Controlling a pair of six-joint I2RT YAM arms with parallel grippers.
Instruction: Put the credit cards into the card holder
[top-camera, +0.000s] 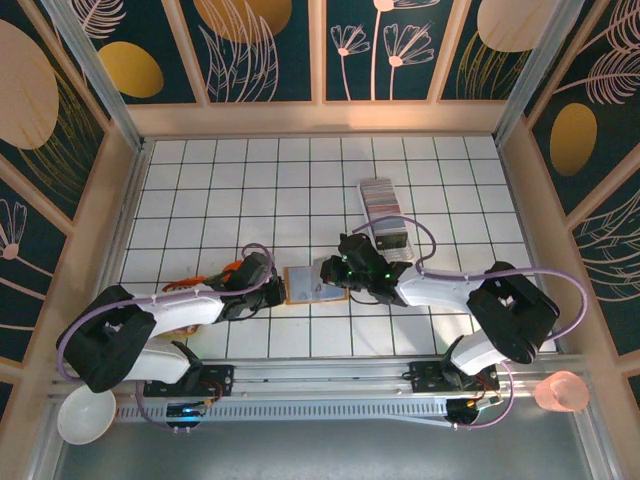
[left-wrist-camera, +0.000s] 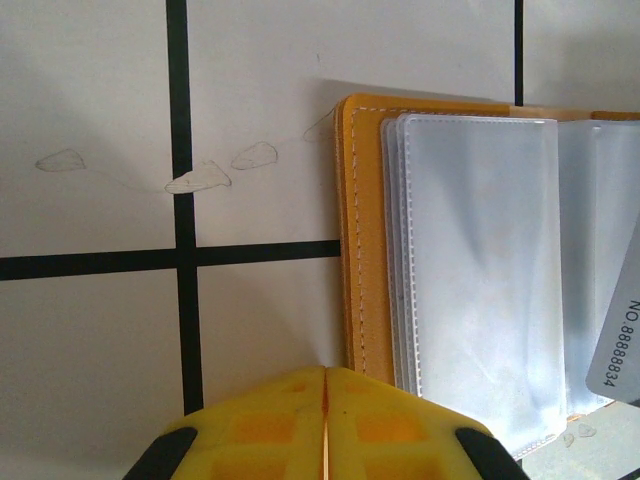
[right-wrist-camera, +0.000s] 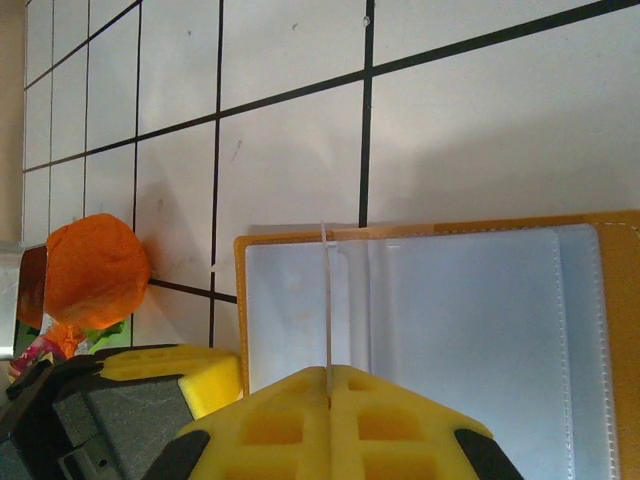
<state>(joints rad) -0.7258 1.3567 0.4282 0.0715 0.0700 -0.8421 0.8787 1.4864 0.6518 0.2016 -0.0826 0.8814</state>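
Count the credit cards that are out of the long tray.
1: a grey credit card pinched in the right gripper, over the open card holder. The visible sleeves look empty, but others may hide cards.

Left arm (top-camera: 185, 305) and right arm (top-camera: 440, 290) angled inward, left end effector (left-wrist-camera: 325, 378) closed, right end effector (right-wrist-camera: 328, 375) pinching a credit card (left-wrist-camera: 618, 345)
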